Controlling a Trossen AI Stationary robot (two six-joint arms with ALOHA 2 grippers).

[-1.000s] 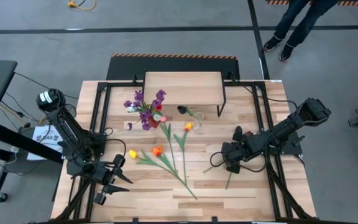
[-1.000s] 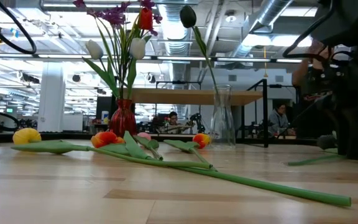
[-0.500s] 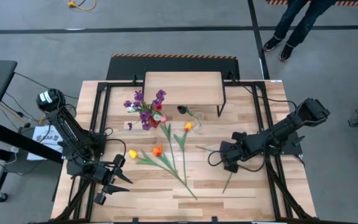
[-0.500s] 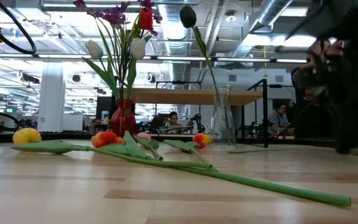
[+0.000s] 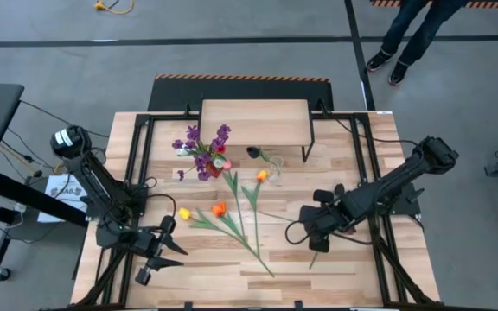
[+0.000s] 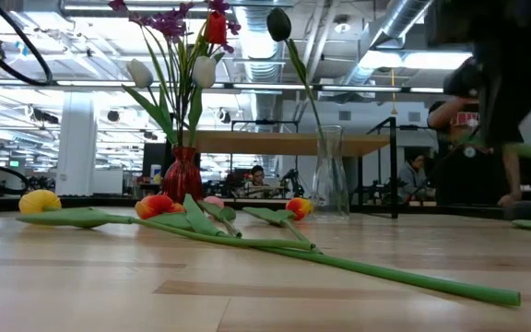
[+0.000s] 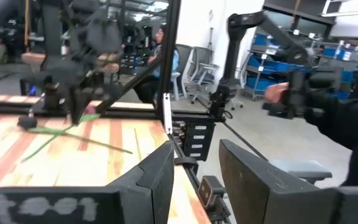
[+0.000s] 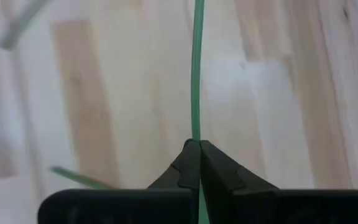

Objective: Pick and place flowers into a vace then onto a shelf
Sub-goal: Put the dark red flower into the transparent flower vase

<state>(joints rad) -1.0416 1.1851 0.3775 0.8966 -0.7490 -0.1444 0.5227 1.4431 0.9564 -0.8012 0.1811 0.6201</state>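
Loose flowers (image 5: 232, 220) lie on the plank table: a yellow tulip (image 6: 40, 200), orange ones (image 6: 158, 205) and long green stems. Purple sprigs and tulips stand in a red vase (image 6: 182, 175). Beside it stands a clear glass vase (image 6: 328, 175) holding one dark tulip (image 6: 278, 23). The shelf (image 5: 253, 121) stands at the far edge. My right gripper (image 5: 308, 235) is shut on a green flower stem (image 8: 196, 74), right of the loose flowers. Near the front left corner my left gripper (image 7: 197, 180) is open with nothing between its fingers. My right gripper pinches the thin green stem (image 8: 195, 134) between its two fingertips. The fingers point steeply down and lie across the stem, which runs on past them on both sides. By the fingers the stem is off the table; which part of its length I cannot tell.
Black frame rails (image 5: 141, 164) run along the table's left and right sides. A person (image 5: 413, 30) stands on the floor beyond the far right corner. Bare planks (image 5: 232, 276) lie along the near edge between the arms.
My right gripper has risen from the table and gone a little toward the near edge and the loose flowers. The green stem has come up with it, off the planks where it lay.
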